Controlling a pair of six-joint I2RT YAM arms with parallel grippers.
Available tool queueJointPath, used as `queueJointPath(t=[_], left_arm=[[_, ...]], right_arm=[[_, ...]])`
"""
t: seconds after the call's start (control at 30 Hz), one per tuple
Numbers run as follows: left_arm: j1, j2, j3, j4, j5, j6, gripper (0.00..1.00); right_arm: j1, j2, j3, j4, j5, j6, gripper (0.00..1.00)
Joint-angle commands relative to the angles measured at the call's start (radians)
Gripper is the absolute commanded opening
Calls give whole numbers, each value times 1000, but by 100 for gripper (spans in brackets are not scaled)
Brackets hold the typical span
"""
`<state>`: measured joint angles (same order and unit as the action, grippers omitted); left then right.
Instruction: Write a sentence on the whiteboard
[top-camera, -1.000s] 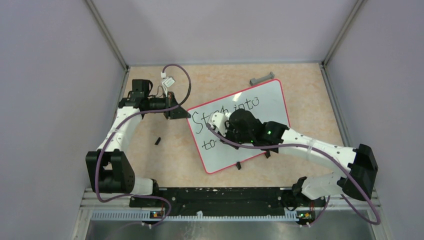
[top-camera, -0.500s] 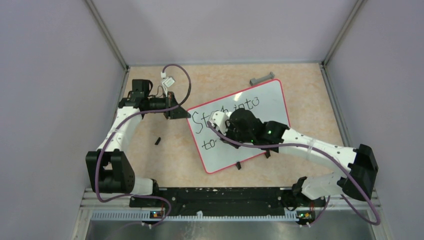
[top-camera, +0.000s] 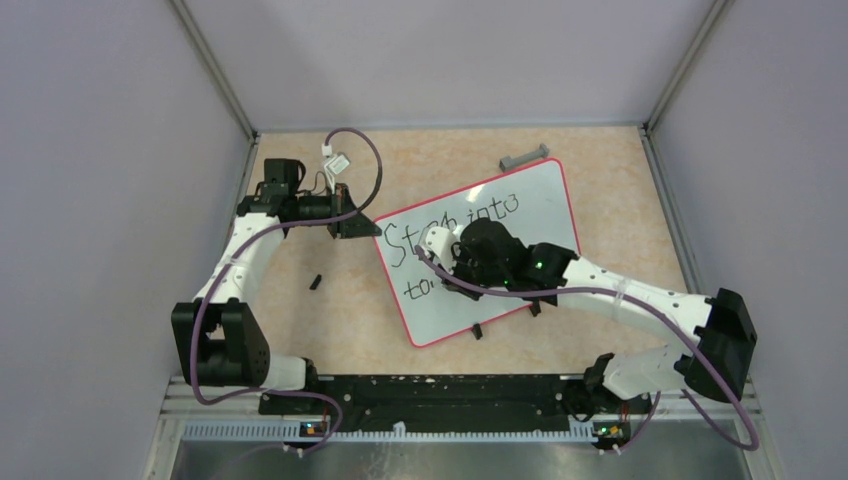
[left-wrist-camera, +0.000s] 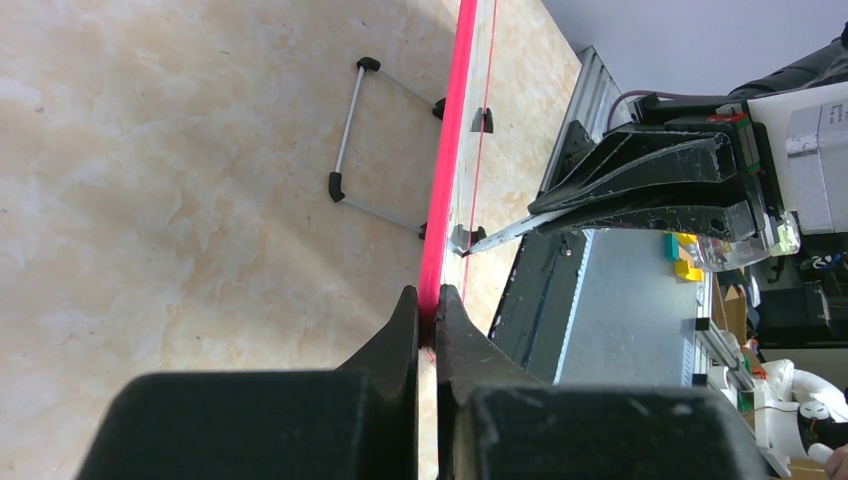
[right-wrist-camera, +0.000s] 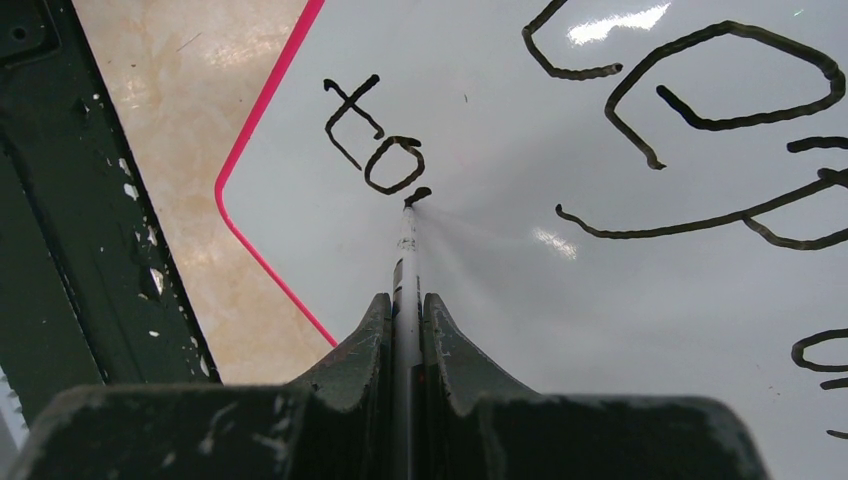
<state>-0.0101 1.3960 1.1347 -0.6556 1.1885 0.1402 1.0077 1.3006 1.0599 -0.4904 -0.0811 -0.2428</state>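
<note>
Top external: the whiteboard (top-camera: 538, 203) lies skewed at the middle of the table (top-camera: 340, 330), the sentence (top-camera: 493, 208) across it. Left wrist: the left gripper (left-wrist-camera: 427, 312) is clenched on the board's pink rim. Right wrist: the right gripper (right-wrist-camera: 405, 305) grasps a marker (right-wrist-camera: 406, 235), its tip touching the board just beside "to".

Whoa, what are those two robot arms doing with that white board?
They're writing on it. The right gripper is shut on a thin marker, its tip touching the whiteboard just after the word "to" on the second line of the sentence. The left gripper pinches the board's pink rim near a corner, likely to steady it. The writing doesn't look finished yet.
</note>
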Motion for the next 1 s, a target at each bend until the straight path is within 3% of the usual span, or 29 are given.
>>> queueJointPath(t=[0.0, 0.5, 0.97], left_arm=[[-4, -9, -14, 12, -32, 27, 0], [-4, -4, -6, 9, -29, 24, 0], [-4, 1, -3, 7, -30, 25, 0]], right_arm=[[-4, -1, -4, 2, 20, -18, 0], [-49, -6, 84, 27, 76, 19, 0], [-58, -39, 6, -25, 59, -5, 0]])
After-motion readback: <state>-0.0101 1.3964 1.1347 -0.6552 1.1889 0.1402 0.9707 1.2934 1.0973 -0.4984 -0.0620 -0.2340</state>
